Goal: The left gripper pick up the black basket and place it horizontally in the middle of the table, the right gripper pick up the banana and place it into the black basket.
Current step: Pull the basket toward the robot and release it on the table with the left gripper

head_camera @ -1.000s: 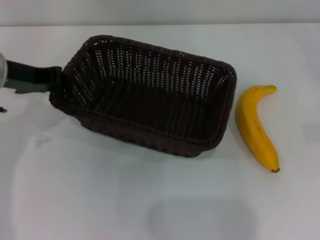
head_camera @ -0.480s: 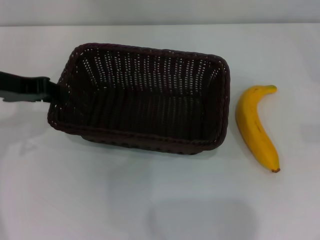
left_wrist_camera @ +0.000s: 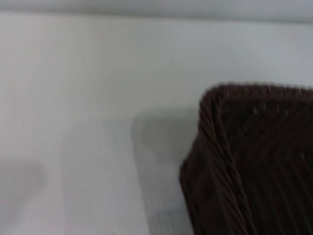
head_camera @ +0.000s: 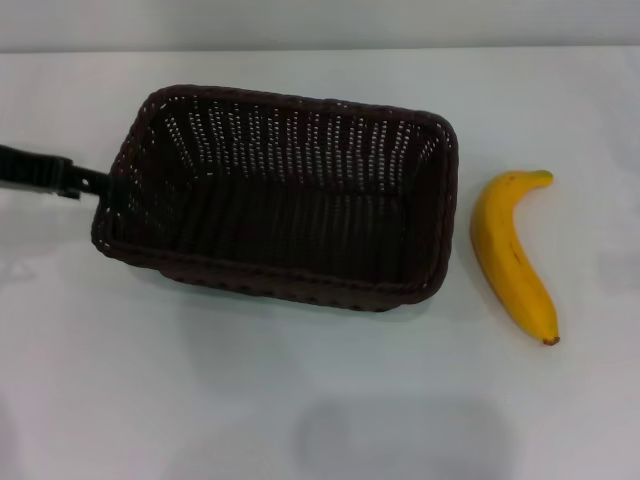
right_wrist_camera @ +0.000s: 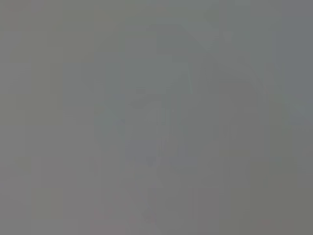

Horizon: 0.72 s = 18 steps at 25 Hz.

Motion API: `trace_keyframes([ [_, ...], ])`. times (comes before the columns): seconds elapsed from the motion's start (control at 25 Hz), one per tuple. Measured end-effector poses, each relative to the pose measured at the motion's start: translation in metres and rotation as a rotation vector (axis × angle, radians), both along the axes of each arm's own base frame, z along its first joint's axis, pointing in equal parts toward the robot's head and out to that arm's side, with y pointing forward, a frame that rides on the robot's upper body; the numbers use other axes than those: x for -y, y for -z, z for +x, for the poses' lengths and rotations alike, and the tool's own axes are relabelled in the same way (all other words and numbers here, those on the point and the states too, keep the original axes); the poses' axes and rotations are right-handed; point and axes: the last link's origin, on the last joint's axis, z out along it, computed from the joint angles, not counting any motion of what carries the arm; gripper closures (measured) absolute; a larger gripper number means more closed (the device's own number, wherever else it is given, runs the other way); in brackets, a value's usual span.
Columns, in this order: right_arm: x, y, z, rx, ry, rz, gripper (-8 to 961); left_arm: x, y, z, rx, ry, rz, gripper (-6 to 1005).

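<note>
Basket on table — left end effector at its rim, grip unclear.

We see the black basket filling the middle of the tabletop, its long side across, mouth open upward with nothing over it. The left claw blocks its left end. The banana lies just beside the right end, apart from it, with bare tabletop around and in front.
</note>
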Motion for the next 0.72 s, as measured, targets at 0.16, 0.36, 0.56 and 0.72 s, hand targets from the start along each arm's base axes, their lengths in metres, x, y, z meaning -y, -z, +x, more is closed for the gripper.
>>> trace_keyframes([
  [0.16,0.0,0.003,-0.001,-0.007,-0.001,-0.003,112,-0.014,-0.014,-0.009,-0.023,0.043,0.046,279],
  [0.36,-0.001,0.005,-0.002,-0.011,-0.004,-0.004,112,-0.022,-0.022,-0.003,-0.053,0.096,0.062,175],
  [0.56,-0.003,0.006,-0.004,-0.011,-0.008,-0.008,112,-0.028,-0.011,0.007,-0.046,0.134,0.029,184],
  [0.72,-0.003,0.008,-0.004,-0.013,-0.008,-0.009,112,-0.029,0.001,0.01,-0.03,0.153,-0.002,194],
])
